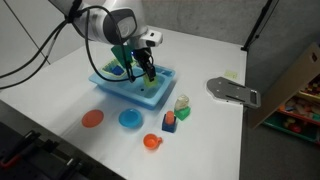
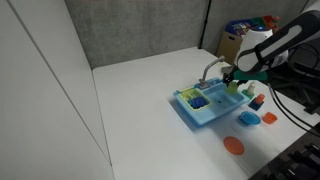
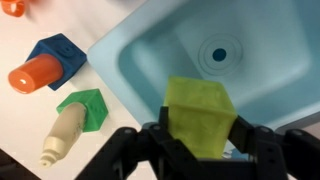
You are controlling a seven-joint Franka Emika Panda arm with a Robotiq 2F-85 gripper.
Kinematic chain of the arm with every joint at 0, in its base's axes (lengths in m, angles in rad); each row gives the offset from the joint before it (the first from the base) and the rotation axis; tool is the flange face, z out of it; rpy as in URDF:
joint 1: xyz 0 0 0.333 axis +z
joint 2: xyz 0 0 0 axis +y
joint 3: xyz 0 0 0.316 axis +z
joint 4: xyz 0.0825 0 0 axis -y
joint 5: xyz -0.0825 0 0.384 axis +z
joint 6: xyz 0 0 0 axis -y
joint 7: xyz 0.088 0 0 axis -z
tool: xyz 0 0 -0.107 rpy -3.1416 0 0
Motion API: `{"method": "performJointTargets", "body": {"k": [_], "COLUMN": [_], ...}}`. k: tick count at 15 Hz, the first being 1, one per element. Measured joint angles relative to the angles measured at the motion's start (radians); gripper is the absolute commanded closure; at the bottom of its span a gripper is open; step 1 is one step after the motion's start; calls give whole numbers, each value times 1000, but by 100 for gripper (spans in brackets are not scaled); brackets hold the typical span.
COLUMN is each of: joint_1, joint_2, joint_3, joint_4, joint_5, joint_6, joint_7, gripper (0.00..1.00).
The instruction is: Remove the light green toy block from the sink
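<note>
The light green toy block (image 3: 200,118) is clamped between my gripper's (image 3: 200,138) black fingers. It hangs over a compartment of the light blue sink (image 3: 255,50), whose drain shows just beyond it. In both exterior views the gripper (image 1: 147,72) (image 2: 240,84) reaches down into one end of the sink (image 1: 118,88) (image 2: 200,115). The block shows as a pale green spot at the fingertips (image 2: 233,88). The block does not touch the sink's floor.
Beside the sink lie a blue block with an orange piece (image 3: 50,62) and a green block with a beige piece (image 3: 80,110). A red plate (image 1: 92,119), a blue plate (image 1: 130,119), an orange toy (image 1: 152,142) and a grey metal plate (image 1: 232,92) sit on the white table.
</note>
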Motion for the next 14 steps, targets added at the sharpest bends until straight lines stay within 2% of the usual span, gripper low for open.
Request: {"method": "performJointTargets", "body": {"k": [7,14], "joint_1": [-3,-38], "joint_2": [-225,-360], "joint_3": [-6,64], "joint_4": [-219,-422], "joint_5": [-144,-183], "joint_6": [-29,-21], "joint_7": [-132,-289], "gripper": [70,70]}}
